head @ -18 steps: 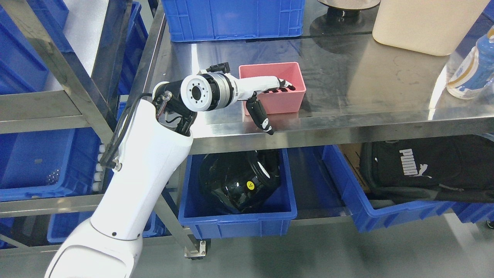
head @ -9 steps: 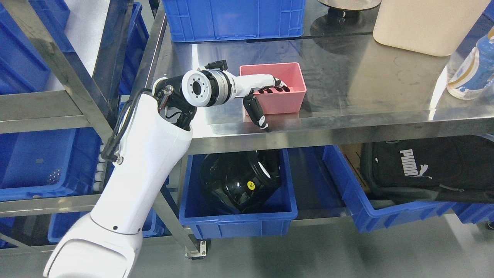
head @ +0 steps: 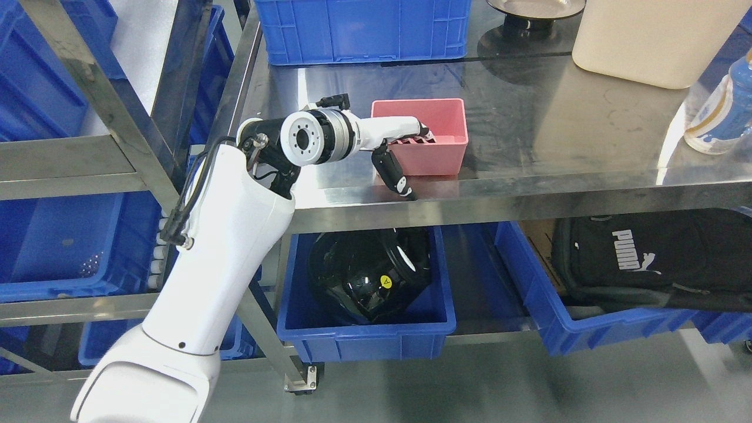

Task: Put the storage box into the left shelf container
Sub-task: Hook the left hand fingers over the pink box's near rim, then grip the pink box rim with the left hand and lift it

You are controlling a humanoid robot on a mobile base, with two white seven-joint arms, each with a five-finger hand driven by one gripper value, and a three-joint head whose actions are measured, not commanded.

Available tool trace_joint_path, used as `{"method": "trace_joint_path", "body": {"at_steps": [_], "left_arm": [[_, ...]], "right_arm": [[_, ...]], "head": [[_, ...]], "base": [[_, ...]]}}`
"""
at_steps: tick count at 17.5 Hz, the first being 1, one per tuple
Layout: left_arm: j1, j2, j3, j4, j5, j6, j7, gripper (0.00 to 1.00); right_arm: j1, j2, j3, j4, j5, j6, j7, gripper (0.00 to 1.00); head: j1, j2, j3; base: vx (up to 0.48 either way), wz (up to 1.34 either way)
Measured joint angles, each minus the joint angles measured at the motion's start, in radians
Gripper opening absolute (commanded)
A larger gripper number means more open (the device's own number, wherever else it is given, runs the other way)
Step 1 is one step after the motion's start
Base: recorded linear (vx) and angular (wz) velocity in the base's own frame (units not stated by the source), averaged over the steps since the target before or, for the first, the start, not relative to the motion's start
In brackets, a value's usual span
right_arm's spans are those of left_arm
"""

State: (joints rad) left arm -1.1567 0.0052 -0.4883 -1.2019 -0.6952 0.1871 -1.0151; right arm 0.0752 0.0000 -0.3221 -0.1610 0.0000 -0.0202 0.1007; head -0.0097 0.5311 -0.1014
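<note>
A: What changed?
B: The left robot hand (head: 405, 150) has curled its fingers (head: 418, 134) inside the small pink plastic storage box (head: 432, 141), thumb outside, clamping its near wall.
A: And the box?
B: On the steel table (head: 558, 141), unlifted.

We reach our white left arm across the shiny stainless-steel bench (head: 529, 147) and set our left hand (head: 405, 147) on the small pink rectangular plastic storage box (head: 437, 138). Our fingers (head: 420, 130) curl over its near-left rim into the box, and our black-tipped thumb (head: 395, 175) hangs down outside the front wall, its tip near the bench edge. The box stands upright near the front of the bench. A large blue plastic crate (head: 361, 29) sits behind it, a cream container (head: 646, 38) at the far right, and a blue bottle (head: 722, 111) by the right edge. Below, a blue bin (head: 364, 343) holds a glossy black helmet (head: 367, 276); to the left stands a steel shelf (head: 64, 158) with blue bins (head: 59, 247).
</note>
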Motion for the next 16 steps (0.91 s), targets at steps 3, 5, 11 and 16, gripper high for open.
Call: {"method": "trace_joint_path", "body": {"at_steps": [3, 5, 11, 16], "left_arm": [[0.009, -0.001, 0.027, 0.015, -0.004, -0.099, 0.006, 0.03], [0.016, -0.002, 0.055, 0.027, -0.006, -0.175, 0.007, 0.00], [0.029, -0.004, 0.129, 0.058, -0.009, -0.276, 0.013, 0.00], [0.041, -0.004, 0.177, 0.069, -0.020, -0.329, 0.067, 0.00]], "right_arm": [[0.000, 0.000, 0.000, 0.000, 0.000, 0.000, 0.000, 1.00], [0.000, 0.000, 0.000, 0.000, 0.000, 0.000, 0.000, 1.00], [0.000, 0.000, 0.000, 0.000, 0.000, 0.000, 0.000, 1.00], [0.000, 0.000, 0.000, 0.000, 0.000, 0.000, 0.000, 1.00]], "head": [[0.0000, 0.000, 0.000], [0.0000, 0.000, 0.000], [0.0000, 0.000, 0.000], [0.0000, 0.000, 0.000]], "base": [[0.000, 0.00], [0.000, 0.00], [-0.006, -0.03], [-0.014, -0.04]]}}
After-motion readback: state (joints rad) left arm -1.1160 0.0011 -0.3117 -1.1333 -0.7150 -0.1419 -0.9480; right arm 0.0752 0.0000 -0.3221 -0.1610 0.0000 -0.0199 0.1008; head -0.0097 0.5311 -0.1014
